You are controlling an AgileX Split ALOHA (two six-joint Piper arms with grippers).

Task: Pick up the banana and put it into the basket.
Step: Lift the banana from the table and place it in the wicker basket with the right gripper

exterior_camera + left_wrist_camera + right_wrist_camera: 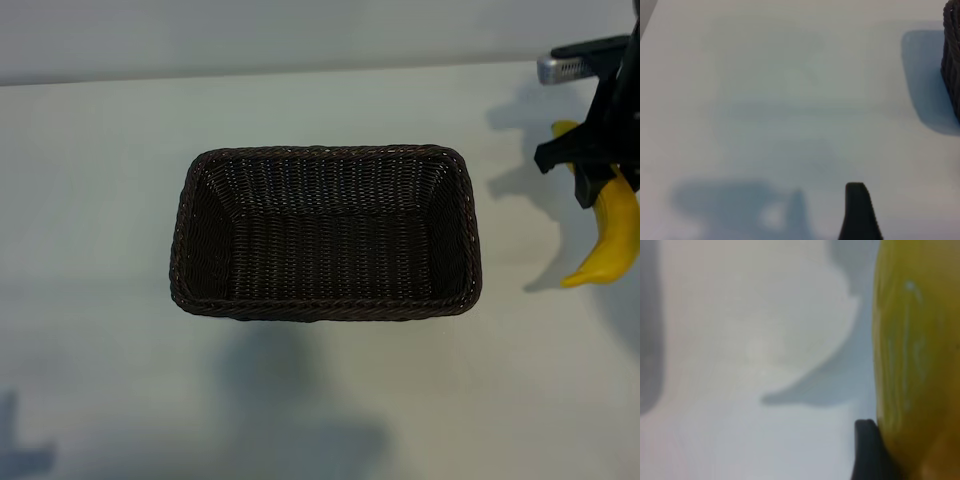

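— Where's the right arm's black gripper (600, 175)?
— At the exterior view's right edge, raised above the table, fingers clamped on something.
— And the left arm?
— One dark fingertip (858, 210) shows, hovering over the table.

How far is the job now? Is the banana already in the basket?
Not yet. The basket holds nothing. In hand: the right gripper is clamped on the banana, which casts a separate shadow on the table, so it looks lifted. Left to do: carry it over the basket and release it.
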